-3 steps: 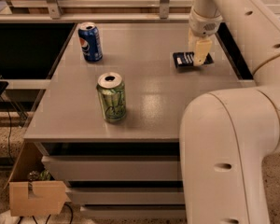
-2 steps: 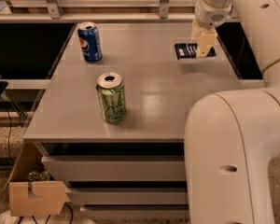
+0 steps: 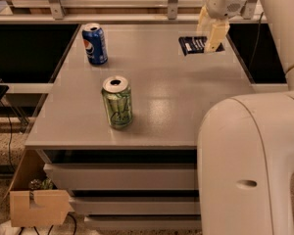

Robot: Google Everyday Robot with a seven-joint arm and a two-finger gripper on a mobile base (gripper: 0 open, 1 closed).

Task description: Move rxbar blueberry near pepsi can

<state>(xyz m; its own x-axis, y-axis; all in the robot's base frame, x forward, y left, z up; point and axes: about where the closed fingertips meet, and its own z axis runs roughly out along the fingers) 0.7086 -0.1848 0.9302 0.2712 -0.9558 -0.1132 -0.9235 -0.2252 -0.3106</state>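
The rxbar blueberry (image 3: pixel 192 45) is a flat dark navy bar with white lettering at the far right of the grey table (image 3: pixel 161 116). My gripper (image 3: pixel 206 42) comes down from the upper right and is shut on the bar's right end, holding it a little above the tabletop. The pepsi can (image 3: pixel 94 43), blue with the round logo, stands upright at the far left of the table, well apart from the bar.
A green-and-white can (image 3: pixel 117 102) with a silver top stands upright in the middle left of the table. My own pale body (image 3: pixel 250 170) fills the lower right. Drawers (image 3: pixel 122 177) sit under the table, with a cardboard box (image 3: pixel 36 207) on the floor at the lower left.
My gripper has risen and moved toward the back of the table, and the bar has gone up with it. Both cans have stayed put.
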